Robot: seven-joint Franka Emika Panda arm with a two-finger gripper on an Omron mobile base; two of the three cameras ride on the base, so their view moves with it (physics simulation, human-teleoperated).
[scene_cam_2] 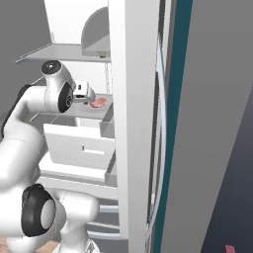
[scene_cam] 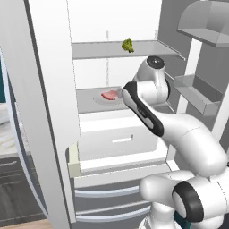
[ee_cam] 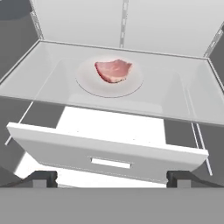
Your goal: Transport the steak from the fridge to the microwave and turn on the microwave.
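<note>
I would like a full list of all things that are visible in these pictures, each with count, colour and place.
fridge: one, white, open, in front of the robot.
shelves: two, pale grey, inside the fridge, one above the other.
steak: one, pink-red, on the plate on the lower shelf.
plate: one, pale round, middle of the lower shelf, under the steak.
green leafy vegetable: one, green, on the upper shelf.
drawer: one, white, pulled partly out below the lower shelf.
door bins: two, grey, on the open door at the right of the left base view.
arm: one, white with dark joints, reaching into the fridge.
end effector: one, dark tips, open, short of the steak, above the drawer.
</note>
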